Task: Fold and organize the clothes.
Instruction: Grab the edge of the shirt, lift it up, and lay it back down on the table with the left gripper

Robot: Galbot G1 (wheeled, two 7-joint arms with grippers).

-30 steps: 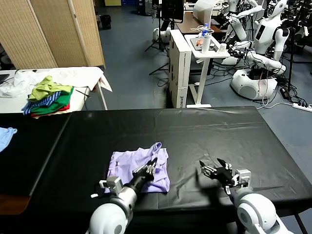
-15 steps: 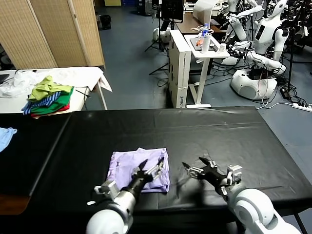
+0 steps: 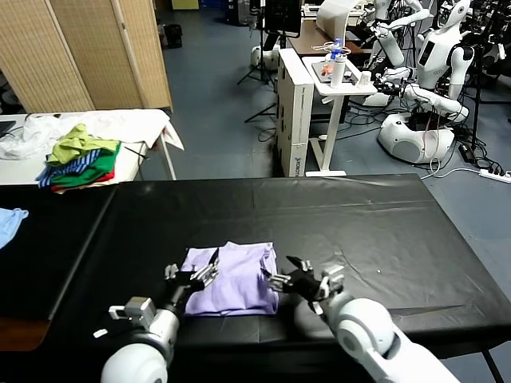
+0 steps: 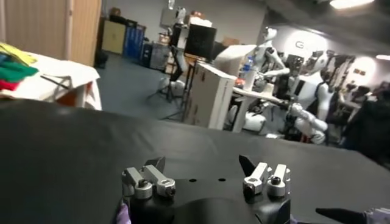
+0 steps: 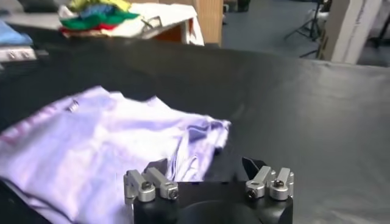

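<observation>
The pale lavender T-shirt [image 3: 233, 281] lies folded into a rough rectangle on the black table [image 3: 359, 215], near the front edge. My left gripper [image 3: 192, 271] is open and empty at the shirt's left edge. My right gripper [image 3: 281, 273] is open and empty at the shirt's right edge. In the right wrist view the shirt [image 5: 91, 140] spreads out with bunched folds just beyond my open right gripper [image 5: 204, 167]. In the left wrist view my left gripper [image 4: 203, 165] is open over bare black table, with only a sliver of lavender fabric [image 4: 124, 213] showing beside it.
A green, yellow and striped clothes pile [image 3: 80, 155] lies on a white side table at the back left. A light blue cloth [image 3: 9, 222] sits at the black table's left edge. Other robots and white desks [image 3: 335, 80] stand behind.
My left gripper moved left from on top of the shirt to its left edge. My right gripper moved left up to the shirt's right edge. The shirt's raised corner now lies flat.
</observation>
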